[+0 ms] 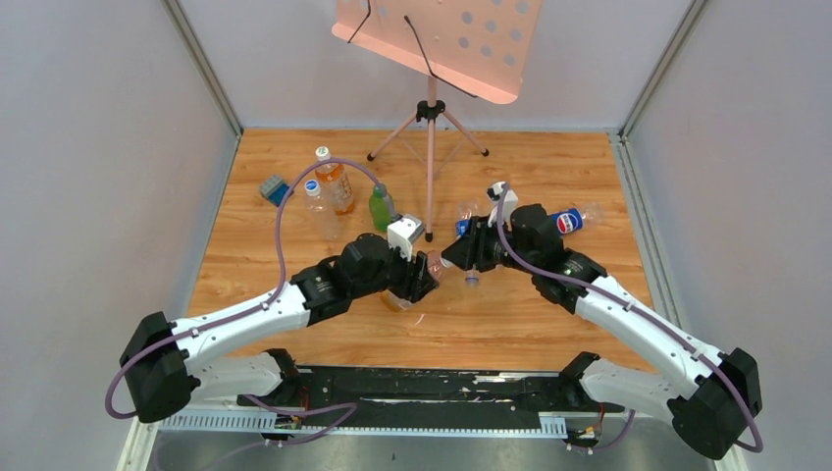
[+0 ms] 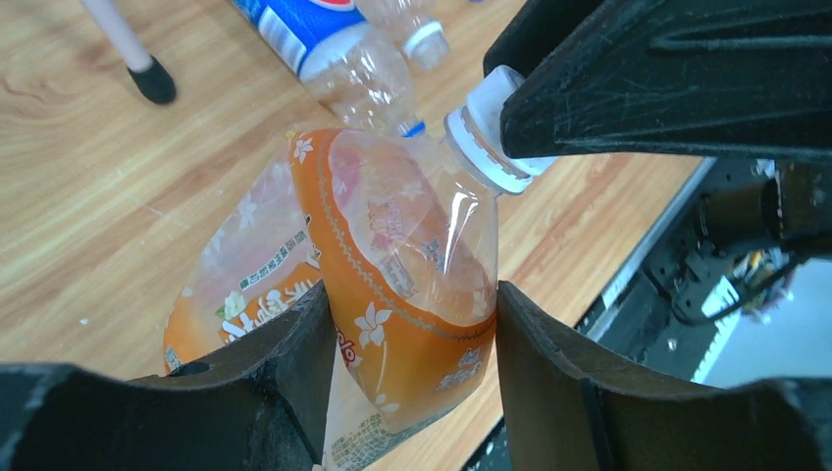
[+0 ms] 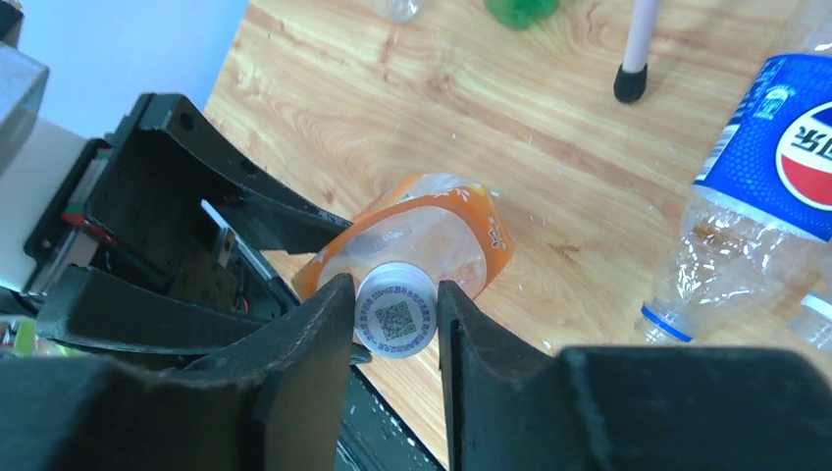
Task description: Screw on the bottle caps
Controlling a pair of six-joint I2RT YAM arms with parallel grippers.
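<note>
While clamping the orange bottle [image 2: 392,226] in the left hand [image 2: 414,294] and opening the right hand around its white cap [image 3: 396,316], seemingly mid-screwing: grip again and twist clockwise next.

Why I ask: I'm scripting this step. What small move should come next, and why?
Probably close the right gripper again and turn it at the wrist to twist the white cap down. Its jaws are opening around the cap, which sits on the neck of the orange bottle, and the left gripper clamps the bottle's body, so it seems braced.

Pepsi bottle [image 3: 765,147] close beside right hand [image 3: 395,306]
</note>
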